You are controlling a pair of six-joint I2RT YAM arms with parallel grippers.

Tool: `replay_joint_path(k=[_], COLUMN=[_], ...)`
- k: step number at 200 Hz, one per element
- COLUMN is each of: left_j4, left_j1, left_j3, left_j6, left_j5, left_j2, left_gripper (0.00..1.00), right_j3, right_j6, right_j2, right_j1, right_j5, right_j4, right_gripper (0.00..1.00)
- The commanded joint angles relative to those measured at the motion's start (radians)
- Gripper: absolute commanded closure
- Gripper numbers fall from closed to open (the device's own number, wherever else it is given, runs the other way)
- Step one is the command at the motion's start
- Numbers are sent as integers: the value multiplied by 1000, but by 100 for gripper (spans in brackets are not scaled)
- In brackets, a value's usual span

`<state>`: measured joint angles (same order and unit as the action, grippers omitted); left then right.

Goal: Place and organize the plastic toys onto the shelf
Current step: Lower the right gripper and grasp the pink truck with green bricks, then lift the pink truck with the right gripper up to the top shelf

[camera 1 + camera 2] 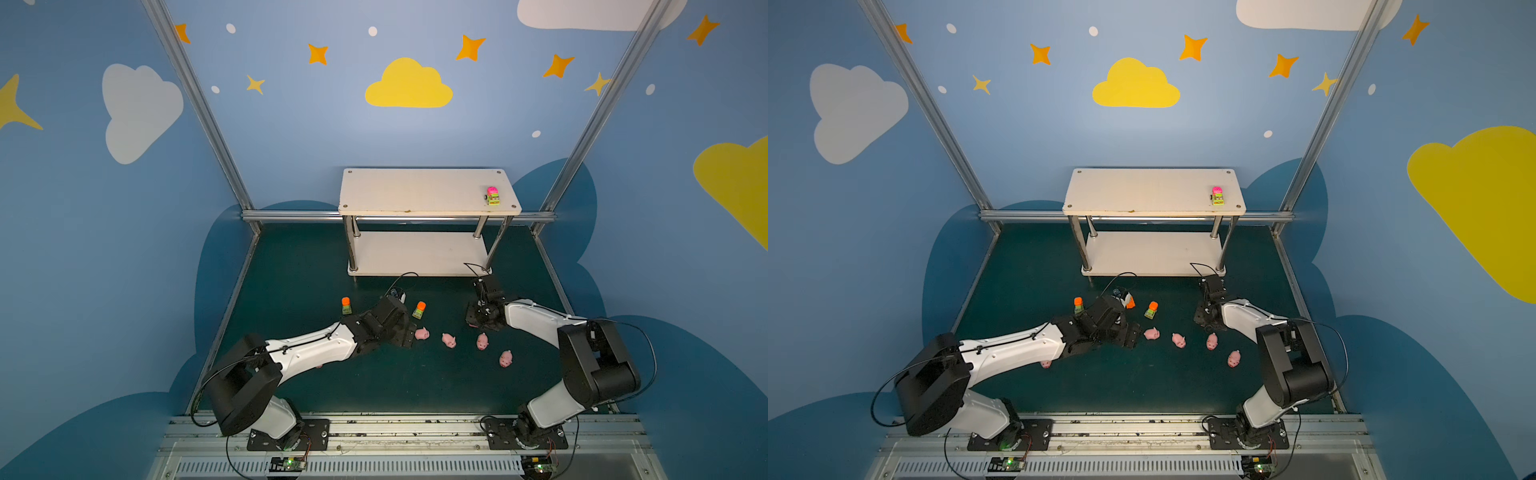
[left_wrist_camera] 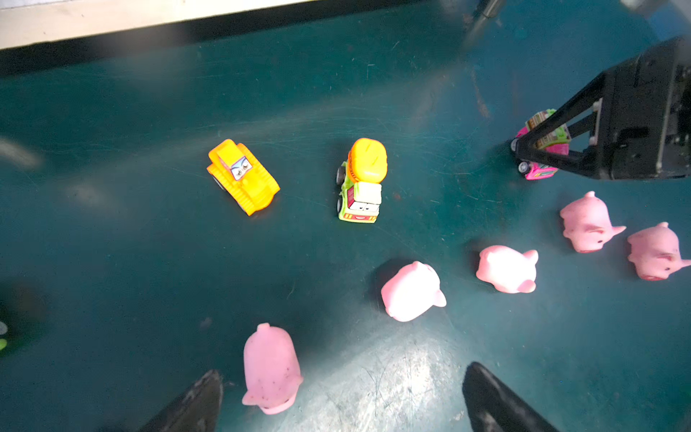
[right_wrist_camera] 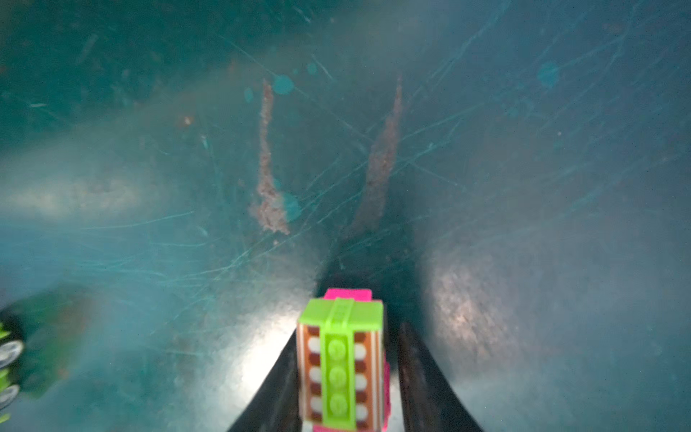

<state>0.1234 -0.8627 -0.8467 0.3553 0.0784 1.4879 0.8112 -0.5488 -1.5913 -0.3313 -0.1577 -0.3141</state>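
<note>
The white shelf (image 1: 415,191) stands at the back of the green mat, with a pink-and-green vehicle (image 1: 493,196) on its top board. My right gripper (image 3: 347,333) points down at the mat in front of the shelf, shut on another pink-and-green vehicle (image 3: 342,362). My left gripper (image 2: 344,374) is open and low, with a pink pig (image 2: 271,368) between its fingers, close to one of them. Several more pigs (image 1: 449,340) lie in a row between the arms. An orange bulldozer (image 2: 243,177) and two orange-topped green trucks (image 1: 346,306) (image 1: 419,310) stand on the mat.
One pig (image 1: 1045,364) lies under my left forearm. The shelf's lower board (image 1: 415,253) sits just behind my right gripper. Metal frame posts (image 1: 245,208) and a back rail (image 1: 291,216) bound the mat. The arms' base rail (image 1: 395,432) runs along the front.
</note>
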Motion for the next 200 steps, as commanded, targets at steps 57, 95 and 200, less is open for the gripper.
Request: replay_joint_path(k=[57, 95, 200], left_j4=[-9, 11, 156], left_j1=[24, 27, 27], left_j3=[54, 64, 96], left_j6=[-5, -10, -22], left_j5=[-3, 10, 94], left_j2=[-72, -119, -406], left_gripper=[0, 0, 0], right_j3=[90, 169, 431], right_j6=[36, 55, 149], right_j2=[-15, 41, 255], right_j1=[-88, -149, -306], right_j5=[-89, -89, -54], right_j4=[-112, -206, -464], right_gripper=[78, 79, 78])
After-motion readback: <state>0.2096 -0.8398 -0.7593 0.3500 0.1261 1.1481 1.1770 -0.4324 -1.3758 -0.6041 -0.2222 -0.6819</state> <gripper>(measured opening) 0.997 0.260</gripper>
